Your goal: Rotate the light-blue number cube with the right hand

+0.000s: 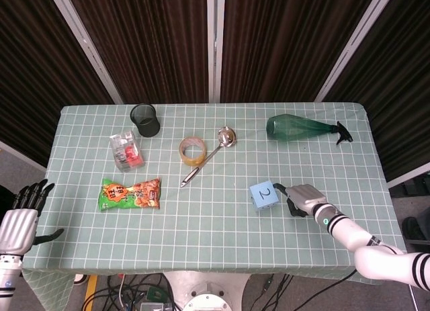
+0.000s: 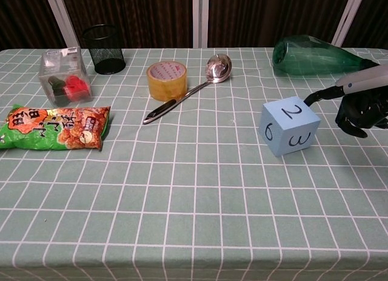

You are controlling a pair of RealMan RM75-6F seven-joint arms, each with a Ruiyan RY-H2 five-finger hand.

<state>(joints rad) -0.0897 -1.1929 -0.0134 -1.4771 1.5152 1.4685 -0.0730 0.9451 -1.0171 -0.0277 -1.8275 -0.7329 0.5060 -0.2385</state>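
Checked table (image 1: 201, 250) with cube (image 1: 264, 195), bottle (image 1: 299, 127), tape (image 1: 192, 150), ladle (image 1: 208, 154), snacks (image 1: 130, 194)
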